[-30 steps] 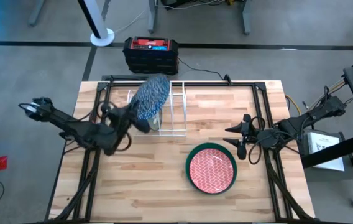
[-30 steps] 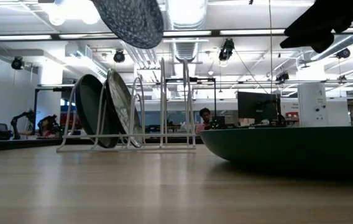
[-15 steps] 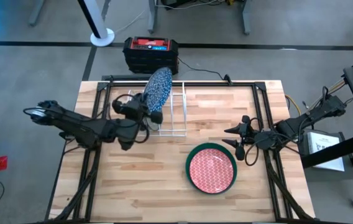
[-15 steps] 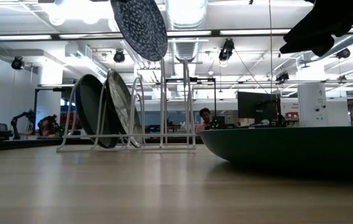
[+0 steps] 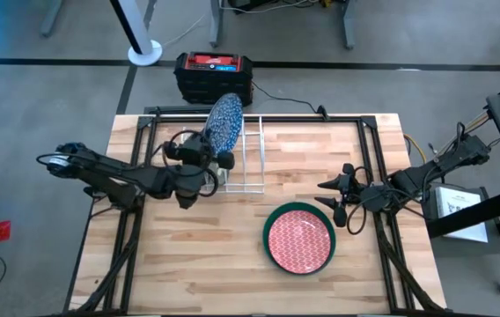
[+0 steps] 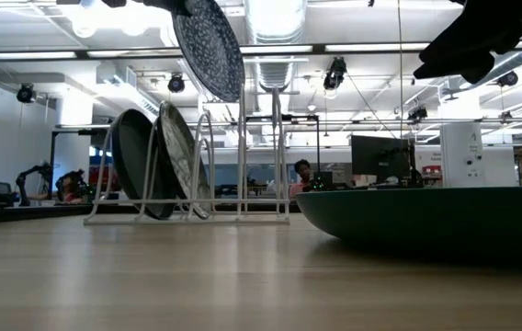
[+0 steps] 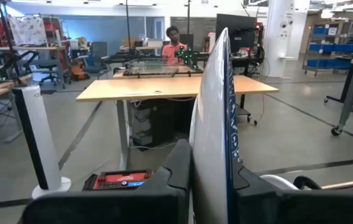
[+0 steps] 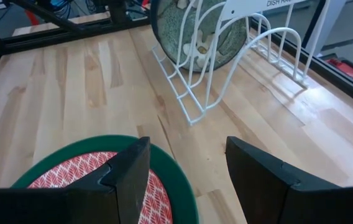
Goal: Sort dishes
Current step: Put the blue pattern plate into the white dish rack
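Pale wooden planks make up the table (image 5: 188, 255), which stands on a grey floor with a red-topped black box (image 5: 214, 73) just beyond its far edge. On the table's far half stands the white wire rack (image 6: 187, 165), and two plates are already upright in its slots: a dark plate (image 6: 132, 164) at the end and an olive mottled plate (image 6: 180, 161) right beside it, so that part of the sorting looks done. The left gripper (image 5: 215, 158) is clenched on the lower edge of the blue-and-white speckled plate (image 5: 224, 123), holding it on edge in the air above the rack, over the slots next to the mottled plate; it is not yet seated between the wires. The red-and-white patterned plate (image 5: 300, 239), with its dark green rim, lies flat on the near right part of the table, apart from the rack. The right gripper (image 5: 345, 204) hangs just beside that plate's right edge, its fingers spread and holding nothing. By my reckoning, about half remains: lowering the speckled plate into a free slot, then picking up and racking the patterned one. No other plate shows in these views.
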`<state>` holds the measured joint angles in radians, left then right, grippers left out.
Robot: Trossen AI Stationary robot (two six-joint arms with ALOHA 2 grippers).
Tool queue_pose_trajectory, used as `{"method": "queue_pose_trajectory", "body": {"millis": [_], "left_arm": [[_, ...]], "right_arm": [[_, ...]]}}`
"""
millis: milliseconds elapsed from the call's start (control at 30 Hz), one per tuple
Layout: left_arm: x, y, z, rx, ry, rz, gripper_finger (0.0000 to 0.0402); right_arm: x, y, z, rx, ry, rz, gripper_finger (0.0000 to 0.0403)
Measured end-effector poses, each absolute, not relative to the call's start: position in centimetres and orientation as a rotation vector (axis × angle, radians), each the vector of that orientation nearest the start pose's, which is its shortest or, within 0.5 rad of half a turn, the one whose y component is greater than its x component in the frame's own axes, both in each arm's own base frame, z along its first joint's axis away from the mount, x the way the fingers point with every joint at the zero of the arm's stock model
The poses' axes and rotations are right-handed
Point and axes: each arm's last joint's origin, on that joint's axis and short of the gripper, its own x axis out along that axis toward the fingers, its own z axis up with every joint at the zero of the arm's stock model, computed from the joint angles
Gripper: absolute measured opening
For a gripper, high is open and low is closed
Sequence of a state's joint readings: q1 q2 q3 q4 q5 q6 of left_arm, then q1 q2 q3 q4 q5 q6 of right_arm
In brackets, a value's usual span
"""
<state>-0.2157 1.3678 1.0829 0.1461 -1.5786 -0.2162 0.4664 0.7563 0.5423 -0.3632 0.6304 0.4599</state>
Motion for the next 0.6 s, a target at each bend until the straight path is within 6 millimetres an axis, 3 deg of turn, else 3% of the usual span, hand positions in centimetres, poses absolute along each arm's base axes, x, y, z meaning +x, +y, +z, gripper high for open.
{"method": "queue_pose_trajectory", "body": {"millis": [600], "left_arm": [[30.7, -2.8, 31.1, -0.027, -0.021, 1.383, 0.0012]], "right_arm": [[14.7, 5.5, 24.1, 0.152, 0.444, -0.268, 0.0201]]}}
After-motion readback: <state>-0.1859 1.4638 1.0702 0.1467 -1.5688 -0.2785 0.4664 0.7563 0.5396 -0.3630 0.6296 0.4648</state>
